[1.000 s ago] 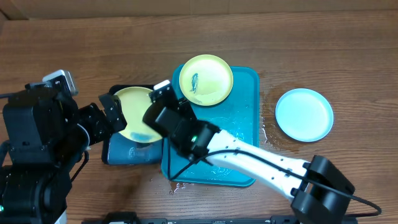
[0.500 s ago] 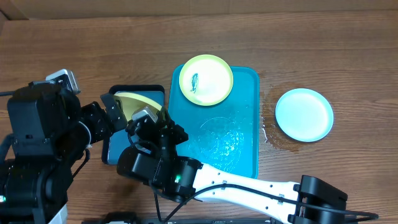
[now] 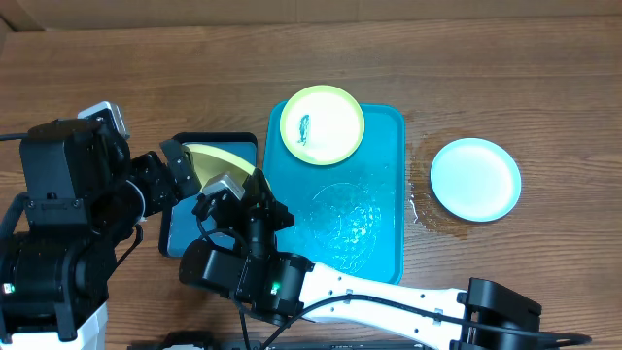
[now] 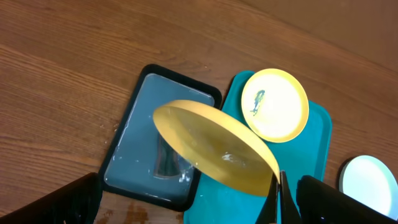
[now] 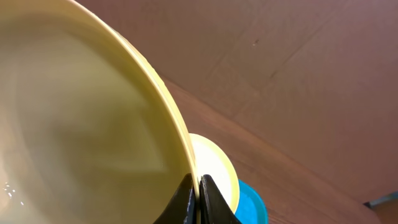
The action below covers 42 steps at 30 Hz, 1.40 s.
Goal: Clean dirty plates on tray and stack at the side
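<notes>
Overhead, a wooden table (image 3: 544, 78) carries a big tray (image 3: 384, 228), bright turquoise, at the centre of the frame. A small tray (image 3: 180, 236), blue with a dark rim, sits just beside its left edge. The smeared plate (image 3: 326, 126), yellow-green with a dark streak, lies at the big tray's upper left corner and overhangs the rim. The blue plate (image 3: 475, 179) lies on the table to the right, apart from the big tray. The held plate (image 3: 219, 157), also yellow-green, hangs tilted above the small tray. The left claw (image 3: 178, 167) is at its left edge and the right claw (image 3: 253, 185) at its lower right edge.

From the left wrist, the held plate slants on edge over the small tray, and thin dark fingertips pinch its lower right rim. The left claw's own fingers sit in the two bottom corners, wide apart, gripping nothing.

From the right wrist, the held plate fills the left of the frame. The right claw is clamped narrow on its rim at bottom centre. The smeared plate and a corner of the big tray show behind it.
</notes>
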Tool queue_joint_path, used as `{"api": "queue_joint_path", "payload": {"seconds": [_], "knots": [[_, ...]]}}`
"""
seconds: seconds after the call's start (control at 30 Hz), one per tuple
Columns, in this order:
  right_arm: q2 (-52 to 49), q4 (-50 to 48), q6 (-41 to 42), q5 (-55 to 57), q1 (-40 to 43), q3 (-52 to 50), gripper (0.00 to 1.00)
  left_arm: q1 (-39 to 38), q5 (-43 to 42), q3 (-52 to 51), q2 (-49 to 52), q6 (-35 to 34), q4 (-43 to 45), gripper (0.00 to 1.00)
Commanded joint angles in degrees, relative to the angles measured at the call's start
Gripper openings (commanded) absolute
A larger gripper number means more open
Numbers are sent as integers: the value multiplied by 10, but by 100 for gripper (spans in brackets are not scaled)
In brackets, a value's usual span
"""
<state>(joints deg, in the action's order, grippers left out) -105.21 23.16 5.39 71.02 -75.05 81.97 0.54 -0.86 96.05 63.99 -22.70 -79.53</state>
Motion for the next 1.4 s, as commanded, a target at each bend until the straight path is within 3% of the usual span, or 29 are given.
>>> {"api": "queue_joint_path", "payload": {"seconds": [0.0, 0.8, 0.93, 1.1, 1.3, 1.37], "knots": [[17, -4, 1, 24, -1, 10, 4, 5, -2, 8, 1, 5, 0, 100], [17, -4, 1, 24, -1, 10, 4, 5, -2, 8, 12, 5, 0, 100], [17, 6, 37, -14, 13, 9, 4, 5, -2, 8, 12, 5, 0, 100], [19, 74, 181, -271, 90, 11, 4, 5, -2, 8, 12, 5, 0, 100], [67, 86, 217, -772, 263, 16, 4, 5, -2, 8, 12, 5, 0, 100], [83, 89, 217, -889, 336, 16, 4, 5, -2, 8, 12, 5, 0, 100]]}}
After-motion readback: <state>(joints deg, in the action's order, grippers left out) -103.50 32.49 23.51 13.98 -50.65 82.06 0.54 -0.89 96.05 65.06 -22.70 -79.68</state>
